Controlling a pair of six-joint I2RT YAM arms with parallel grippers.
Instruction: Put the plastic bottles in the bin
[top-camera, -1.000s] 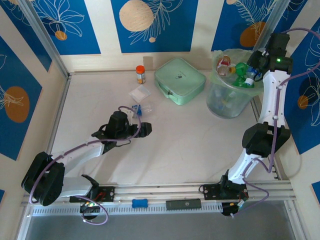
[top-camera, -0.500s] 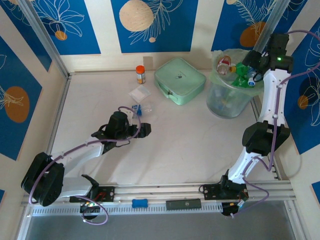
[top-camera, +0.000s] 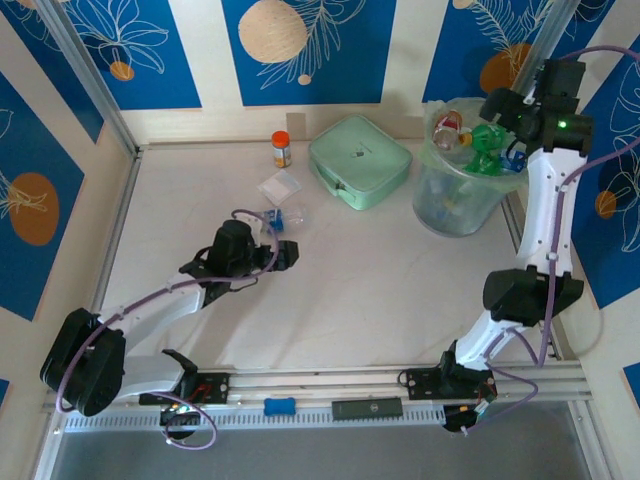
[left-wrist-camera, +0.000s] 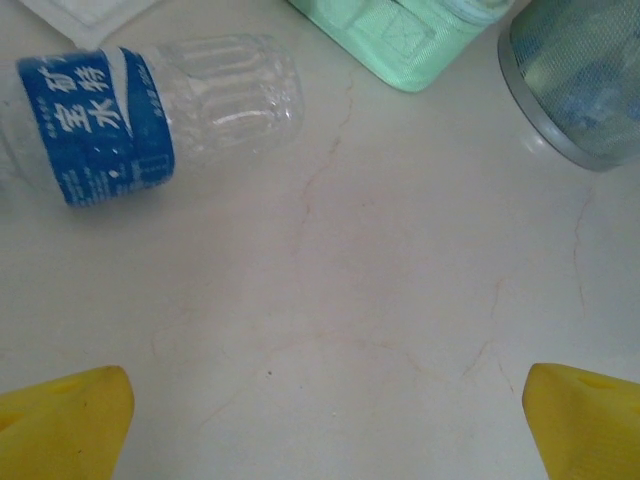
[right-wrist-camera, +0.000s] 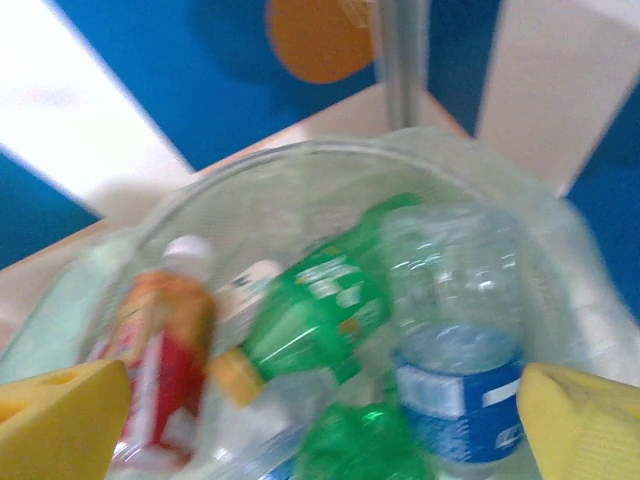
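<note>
Several plastic bottles (right-wrist-camera: 312, 308) heaped in bin (top-camera: 452, 205), one clear bottle (left-wrist-camera: 150, 118) lying outside

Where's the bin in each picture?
Top: the bin is at the upper right.
Left wrist: top right corner, lower part.
Right wrist: centre, from above, bottles inside.
Landmark: green case, left of it in top and left wrist views.

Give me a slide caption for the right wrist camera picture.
Open right gripper over the bin, with a green bottle, a red-labelled bottle and a blue-labelled bottle inside.
</note>
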